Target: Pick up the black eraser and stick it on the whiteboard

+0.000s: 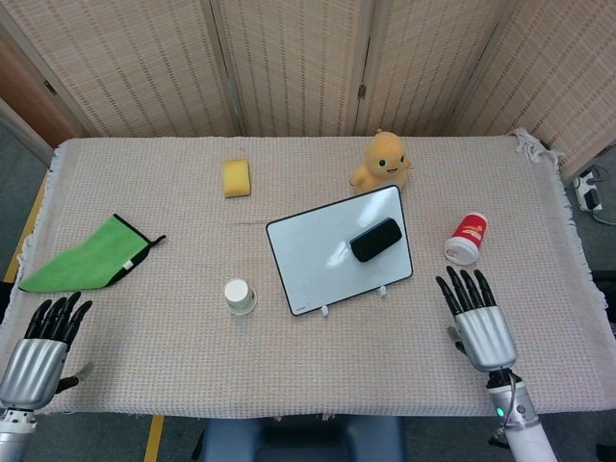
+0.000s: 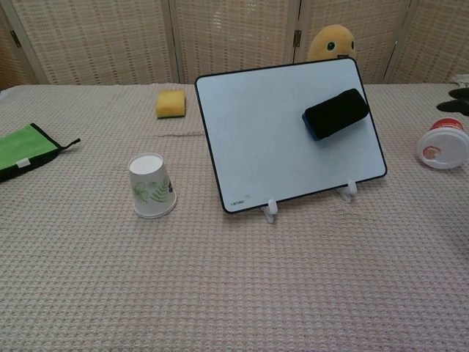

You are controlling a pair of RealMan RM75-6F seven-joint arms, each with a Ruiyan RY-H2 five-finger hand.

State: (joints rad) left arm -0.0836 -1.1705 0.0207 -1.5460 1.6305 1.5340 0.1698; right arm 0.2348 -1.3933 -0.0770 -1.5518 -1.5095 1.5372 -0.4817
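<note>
The black eraser (image 1: 376, 239) (image 2: 335, 113) sits stuck on the upper right part of the whiteboard (image 1: 327, 258) (image 2: 271, 139), tilted with its right end higher, and no hand touches it. The whiteboard leans back on small white feet near the middle of the surface (image 1: 173, 327), slightly toward the right.

The right hand (image 1: 475, 323) hovers near the front edge of the surface on the right side, well apart from the whiteboard, fingers spread and straight, holding nothing. In the chest view only a dark sliver shows at the right border. The left hand (image 1: 38, 352) is at the front left corner, fingers extended and apart, also empty.

A yellow plush toy (image 1: 383, 159) (image 2: 331, 42) stands just behind the whiteboard toward the back edge. A yellow sponge (image 1: 236, 177) (image 2: 171, 103) lies near the back edge, left of centre. An upside-down paper cup (image 1: 240, 295) (image 2: 152, 185) with a leaf print stands left of the whiteboard. A green cloth (image 1: 85, 254) (image 2: 23, 149) lies near the left edge. A red-and-white container (image 1: 467, 238) (image 2: 442, 147) lies on its side to the right of the whiteboard.
</note>
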